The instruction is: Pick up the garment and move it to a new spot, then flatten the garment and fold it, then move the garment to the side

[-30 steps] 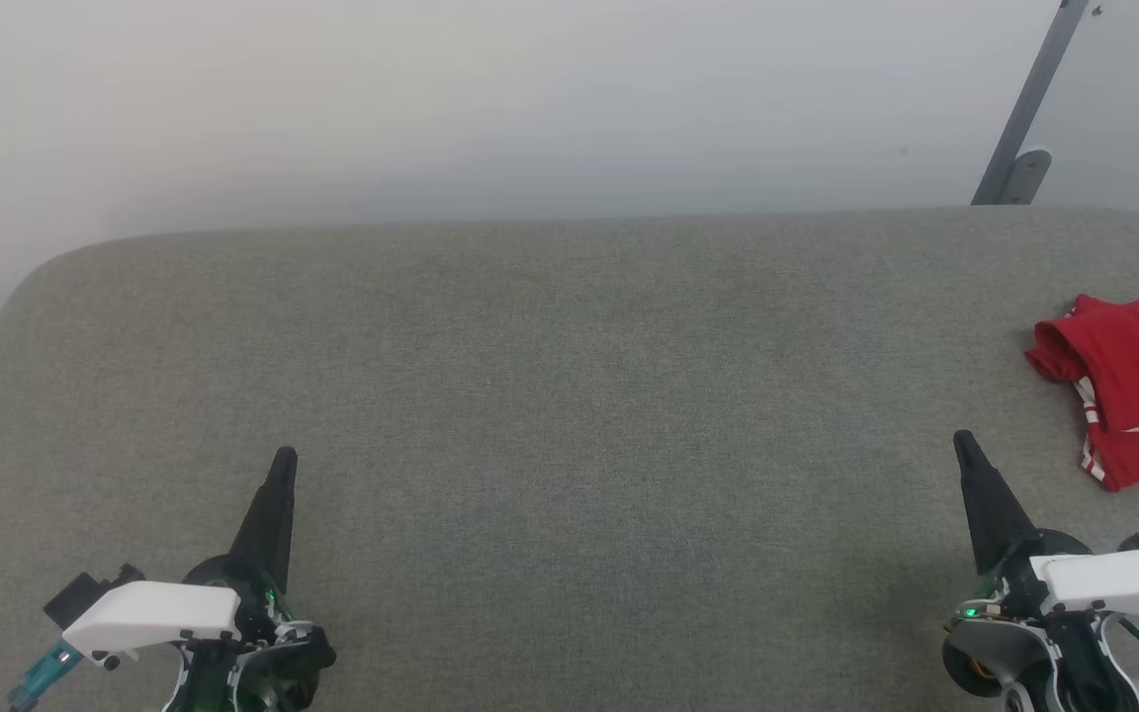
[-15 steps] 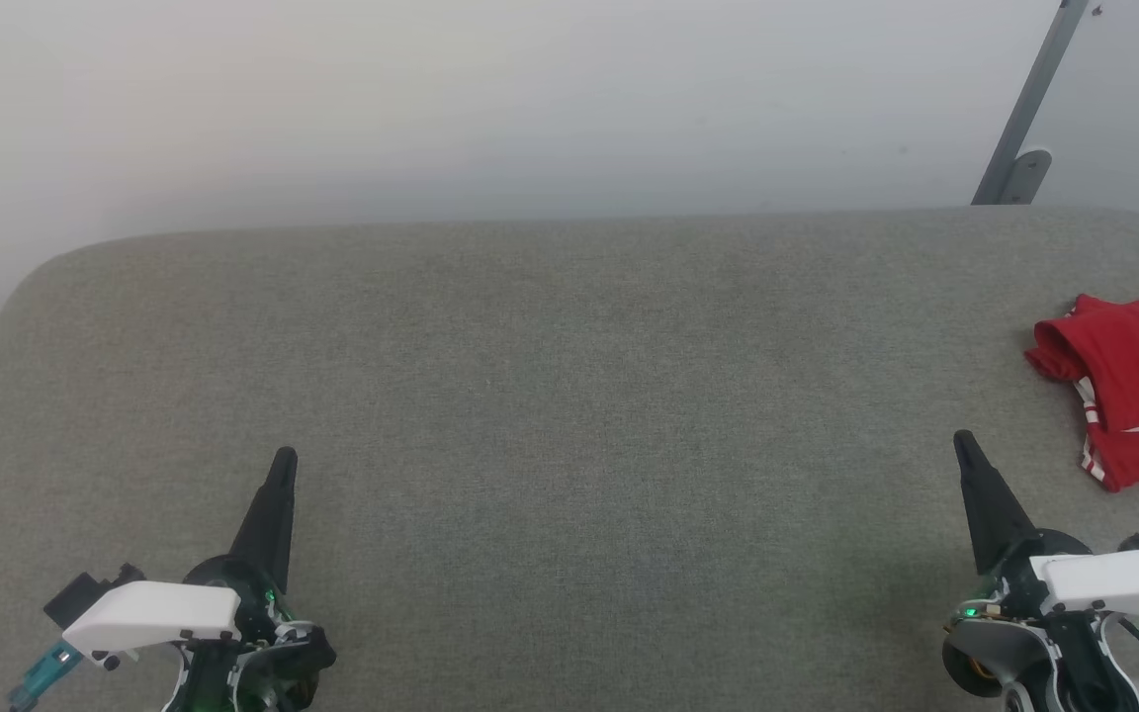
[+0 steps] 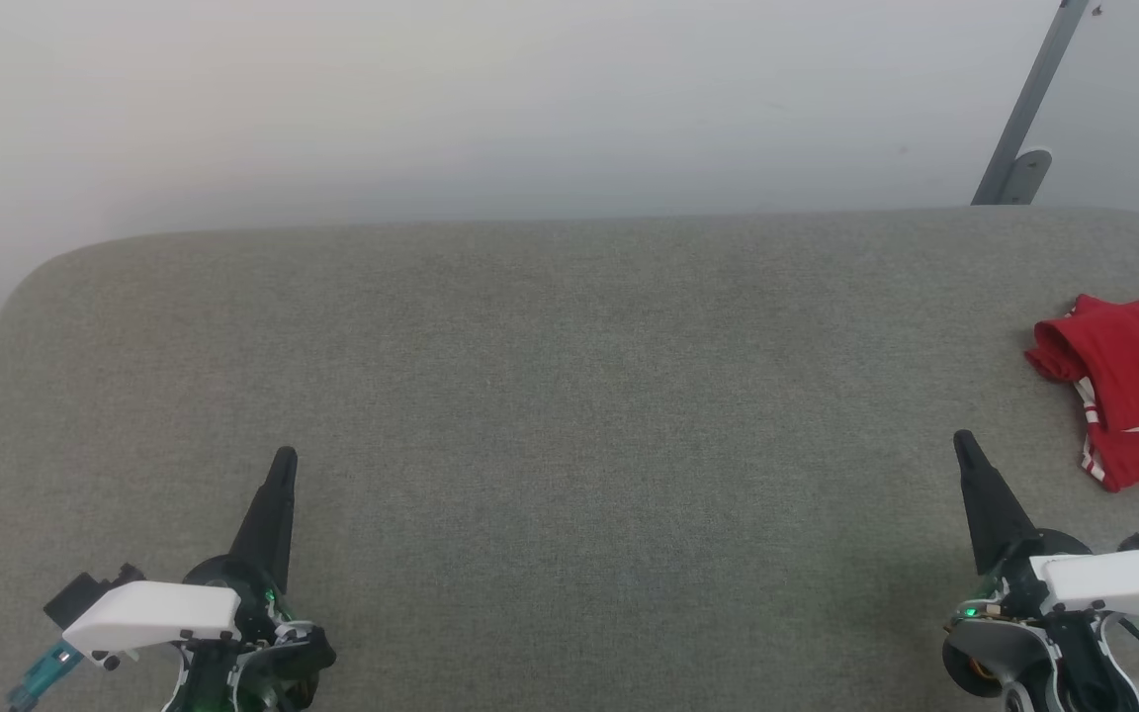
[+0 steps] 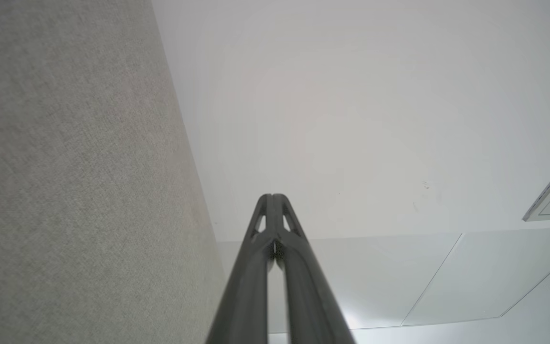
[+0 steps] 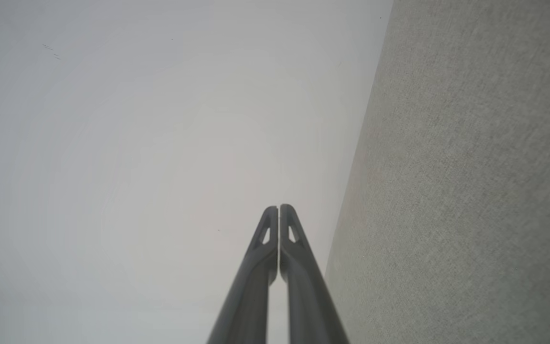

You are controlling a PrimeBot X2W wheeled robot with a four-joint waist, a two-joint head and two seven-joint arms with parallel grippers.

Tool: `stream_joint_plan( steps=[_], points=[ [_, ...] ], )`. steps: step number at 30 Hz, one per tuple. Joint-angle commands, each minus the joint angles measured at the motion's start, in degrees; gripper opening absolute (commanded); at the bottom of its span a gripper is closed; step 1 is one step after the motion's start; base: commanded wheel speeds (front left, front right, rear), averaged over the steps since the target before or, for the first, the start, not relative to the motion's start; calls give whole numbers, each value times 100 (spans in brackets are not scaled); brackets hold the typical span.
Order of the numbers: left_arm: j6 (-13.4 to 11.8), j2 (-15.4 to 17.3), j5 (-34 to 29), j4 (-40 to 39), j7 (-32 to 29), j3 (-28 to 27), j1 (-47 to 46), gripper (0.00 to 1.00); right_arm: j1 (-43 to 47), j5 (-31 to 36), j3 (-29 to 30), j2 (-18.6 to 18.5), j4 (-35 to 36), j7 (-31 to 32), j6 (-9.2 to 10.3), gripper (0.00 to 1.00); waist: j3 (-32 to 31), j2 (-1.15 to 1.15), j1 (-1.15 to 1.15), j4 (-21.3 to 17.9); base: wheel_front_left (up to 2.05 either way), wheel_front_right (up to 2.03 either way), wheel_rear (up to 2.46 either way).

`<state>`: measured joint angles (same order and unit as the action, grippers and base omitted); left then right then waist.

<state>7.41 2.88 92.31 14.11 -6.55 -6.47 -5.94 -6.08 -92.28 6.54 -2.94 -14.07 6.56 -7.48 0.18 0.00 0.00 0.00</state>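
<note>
Left pincer [image 3: 284, 460]: clenched tip to tip on nothing. We held it low at the near left, pointing toward the far side. We judged this a parked pose, well away from the cloth.
Right pincer [image 3: 963, 442]: also clenched and empty, at the near right. It was the closer of our two to the jersey, but apart from it.
Worktop [image 3: 569, 376]: grey woven cover, broad and flat. We judged the stretch between and beyond our pincers wide enough to spread a jersey.
Garment [image 3: 1128, 381]: red with white-and-red striped trim. It lay in a compact heap at the right side, a little beyond the right pincer and partly cut off by the head view's edge. Neither pincer touched it. We could not tell whether it was a neat fold or a loose bundle.
Stage: the scene fitted two readings, a jersey waiting to be lifted or one already folded and set aside. Our shut, drawn-back pincers suited either.
Wall [image 3: 431, 109]: pale, behind the far edge.
Metal strut [image 3: 1029, 99]: grey, leaning at the far right.
</note>
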Motion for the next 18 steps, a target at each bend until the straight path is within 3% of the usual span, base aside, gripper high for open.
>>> stream_joint_plan(
  steps=[1,18],
  points=[
    [14,-17,19,-18,-17,-15,-65,0,-30,-25,2,21,19,15,-2,0,0,0,0,0,0,0,0],
    [14,-17,19,-18,-16,-14,-65,0,-30,-25,2,21,19,15,-2,0,0,0,0,0,0,0,0]
  ],
)
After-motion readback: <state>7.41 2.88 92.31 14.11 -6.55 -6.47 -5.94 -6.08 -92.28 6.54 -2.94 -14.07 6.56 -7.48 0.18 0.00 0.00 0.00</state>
